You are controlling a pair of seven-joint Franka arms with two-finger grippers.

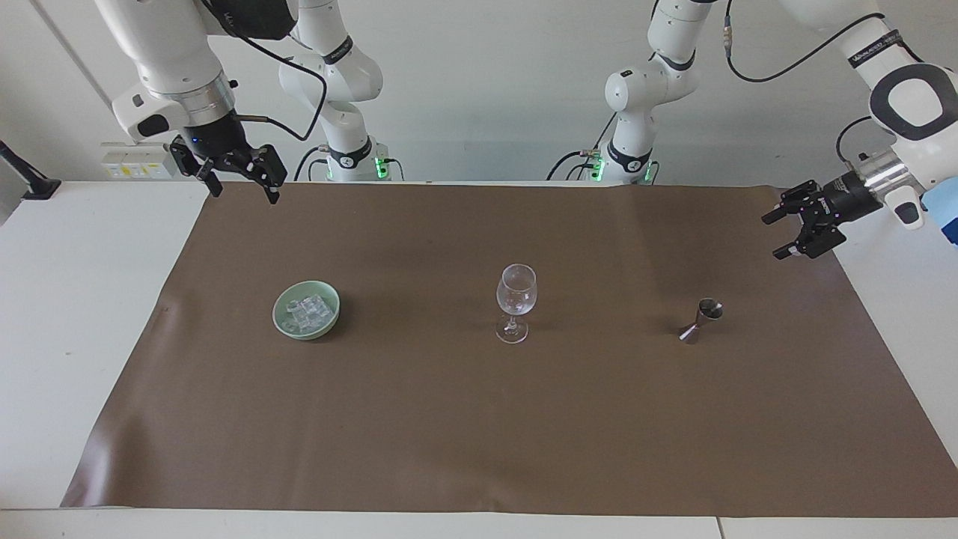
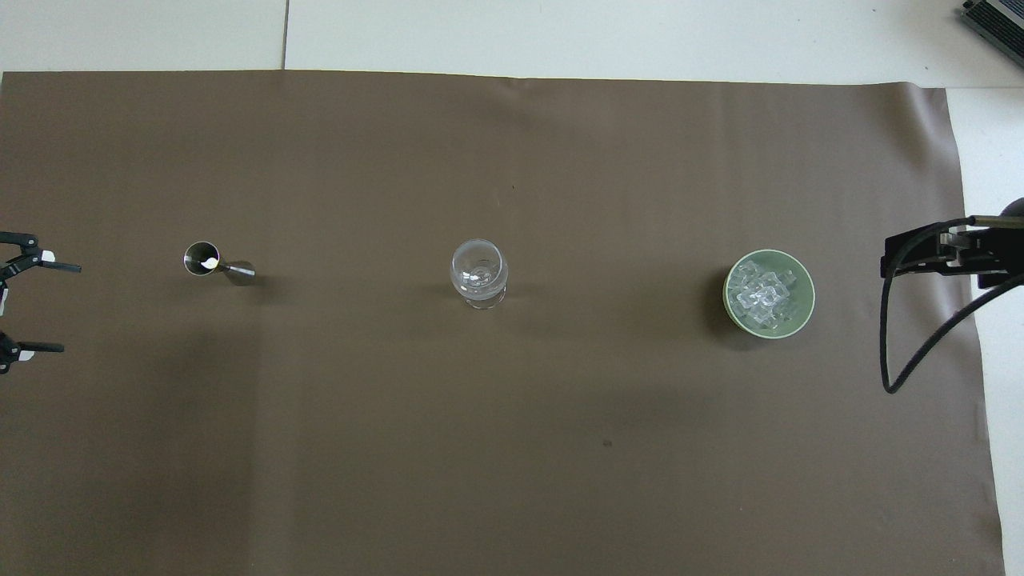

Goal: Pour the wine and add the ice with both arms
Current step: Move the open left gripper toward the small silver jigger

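A clear stemmed wine glass stands upright mid-mat. A small metal jigger stands toward the left arm's end. A green bowl toward the right arm's end holds several cubes of ice. My left gripper hangs open over the mat's edge beside the jigger, its fingers pointing toward it, holding nothing. My right gripper hangs open and holding nothing over the mat's edge near its base, apart from the bowl. Wine is out of view.
A brown mat covers most of the white table. A black cable loops down from the right wrist over the mat's edge beside the bowl.
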